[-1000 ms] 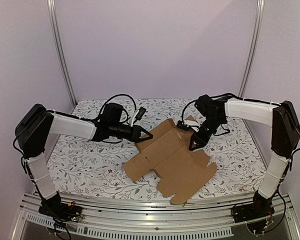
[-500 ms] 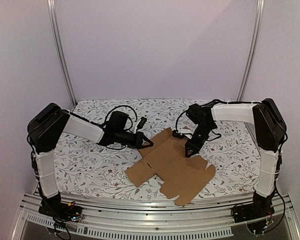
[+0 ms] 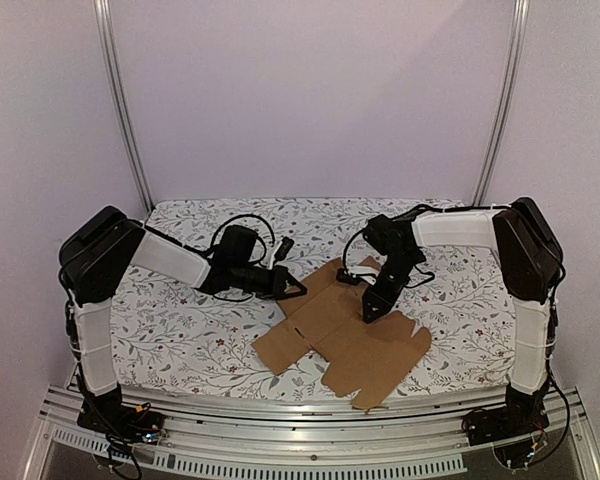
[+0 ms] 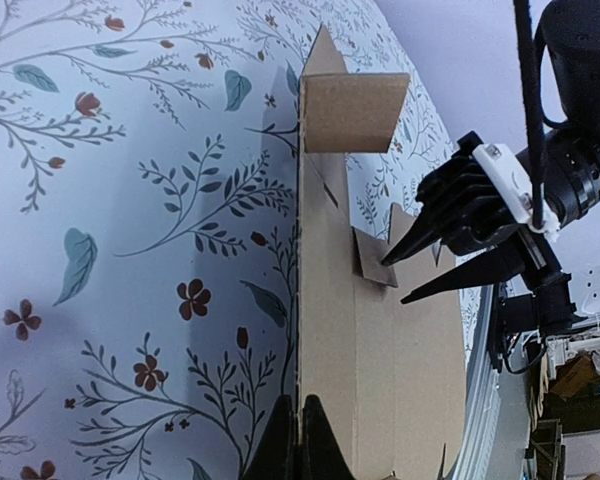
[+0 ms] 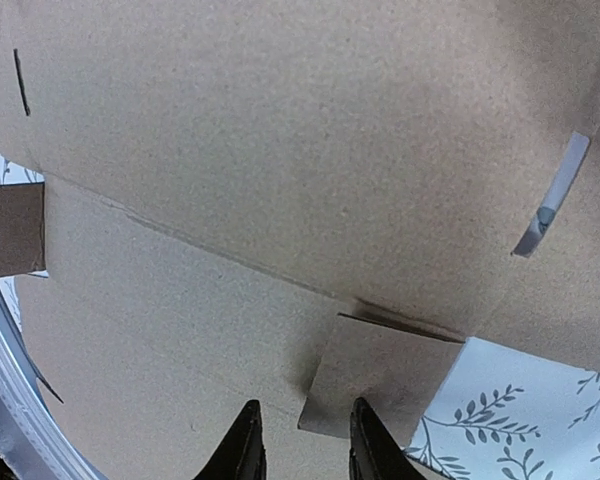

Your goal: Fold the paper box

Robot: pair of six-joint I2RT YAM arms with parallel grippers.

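The paper box (image 3: pixel 345 335) is a flat brown die-cut sheet lying on the floral table, with one end flap (image 4: pixel 352 110) standing up. My left gripper (image 3: pixel 299 290) is shut on the sheet's left edge, which runs straight into its closed fingertips in the left wrist view (image 4: pixel 300 440). My right gripper (image 3: pixel 370 313) hovers over the sheet's middle, open by a narrow gap. A small raised tab (image 5: pixel 380 385) sits just ahead of its right fingertip (image 5: pixel 365 445). The left wrist view shows the same gripper (image 4: pixel 395 281) open beside that tab (image 4: pixel 372 262).
A floral cloth (image 3: pixel 180 320) covers the table. Black cables (image 3: pixel 280 240) loop at the back behind both wrists. A metal rail (image 3: pixel 310 440) runs along the near edge, and upright posts (image 3: pixel 120 110) stand at the back corners.
The right gripper has moved left and nearer over the sheet, and its jaws have opened wider. The left arm has moved down, still holding the edge. The sheet slid a little.
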